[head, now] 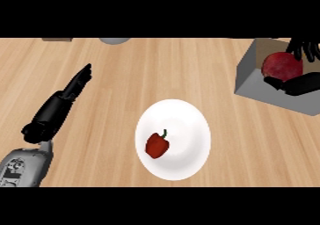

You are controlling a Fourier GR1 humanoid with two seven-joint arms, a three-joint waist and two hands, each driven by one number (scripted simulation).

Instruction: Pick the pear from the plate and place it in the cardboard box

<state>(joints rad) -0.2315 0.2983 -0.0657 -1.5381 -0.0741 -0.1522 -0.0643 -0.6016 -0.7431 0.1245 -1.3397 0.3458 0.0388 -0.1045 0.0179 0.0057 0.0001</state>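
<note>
A dark red, rounded pear (282,66) sits in the open top of the cardboard box (253,81) at the upper right. My right hand (304,83) is curled round the pear, with its fingers (308,49) behind the fruit and its thumb in front. The white plate (182,114) lies at the middle of the counter. My left hand (62,103) rests open at the left, fingers straight and pointing away, well apart from the plate.
A small red bell pepper (157,145) lies on the plate's left half. A grey round object (115,40) and a brown object (57,39) show at the far edge of the wooden counter.
</note>
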